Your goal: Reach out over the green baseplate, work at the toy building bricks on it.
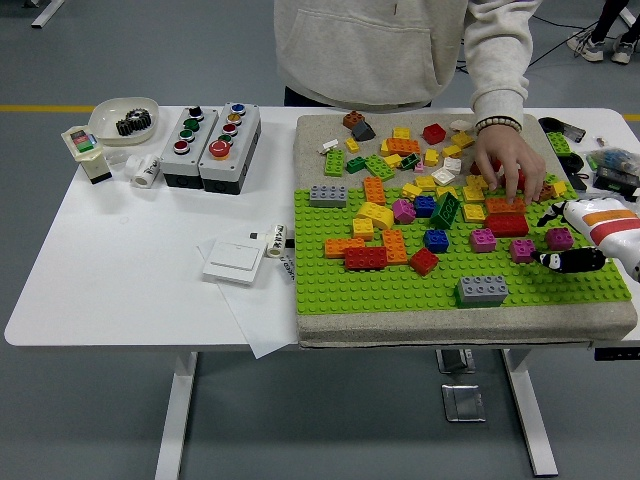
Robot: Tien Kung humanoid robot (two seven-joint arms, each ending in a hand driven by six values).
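Observation:
A green baseplate lies on a beige pad on the white table. Many coloured bricks lie on it, among them a grey brick at the front, a red brick, a blue brick and magenta bricks. My right hand, white with black fingers, reaches in from the right edge over the plate's right side, near the magenta bricks; its fingers look relaxed and hold nothing. A person's hand rests over the loose bricks at the plate's back right. My left arm is out of view.
Two grey button boxes, a white bowl with a gear, a small white switch box and paper lie on the table's left half. Small items sit at the far right.

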